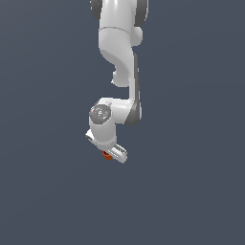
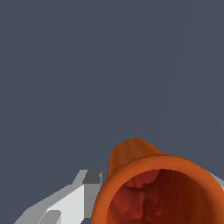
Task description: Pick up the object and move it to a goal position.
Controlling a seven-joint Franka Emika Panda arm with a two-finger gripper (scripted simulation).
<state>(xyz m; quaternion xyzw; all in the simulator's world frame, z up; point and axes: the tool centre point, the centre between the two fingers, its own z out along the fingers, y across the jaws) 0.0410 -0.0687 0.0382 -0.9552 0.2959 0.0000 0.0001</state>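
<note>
The object, a small orange-red tapered cup (image 2: 131,159), fills the lower part of the wrist view with its rolled rim and dark inside turned toward the camera. My gripper (image 2: 154,176) is shut on it. One grey finger (image 2: 76,197) presses its side, and only a sliver of the other shows at the frame's edge. In the exterior view the cup (image 1: 106,155) is a small red spot peeking out under the white hand, where the gripper (image 1: 111,154) hangs below the bent arm.
The white arm (image 1: 119,52) comes down from the top of the exterior view. Around it there is only a plain dark grey-blue surface (image 1: 191,191), with no other objects or edges in sight.
</note>
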